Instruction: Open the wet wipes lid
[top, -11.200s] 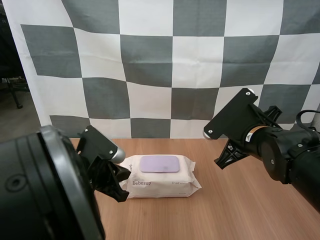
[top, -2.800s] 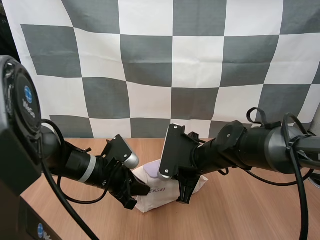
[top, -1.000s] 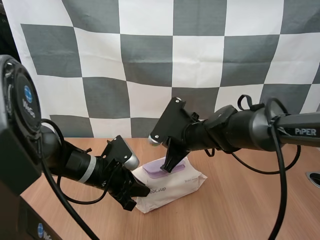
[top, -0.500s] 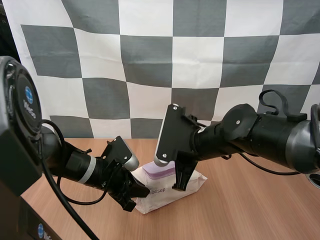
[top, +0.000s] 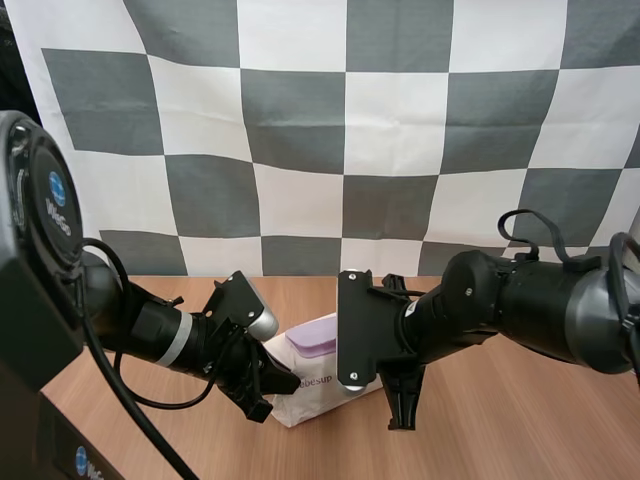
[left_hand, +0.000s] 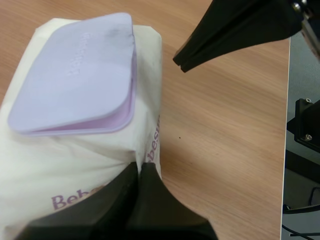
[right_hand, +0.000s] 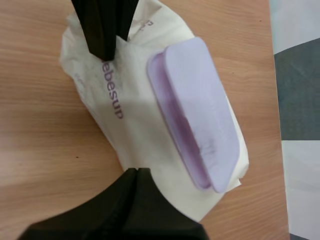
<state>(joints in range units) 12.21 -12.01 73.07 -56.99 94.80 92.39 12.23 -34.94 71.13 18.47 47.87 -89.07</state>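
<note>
Pinched end of wet wipes pack (left_hand: 150, 100) in left claw (left_hand: 138, 167) | held right claw (right_hand: 136, 171) closed, empty, over worktop (left_hand: 225, 125) beside pack

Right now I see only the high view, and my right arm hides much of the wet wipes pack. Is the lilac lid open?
Observer: Ajar only. The left wrist view shows a gap under one long edge of the lid.
Operator: Does my right gripper touch it?
Observer: No. The right gripper is shut on nothing, beside the wet wipes pack.
Operator: And the left?
Observer: The left gripper pinches the pack's end near the Bebesup print.
</note>
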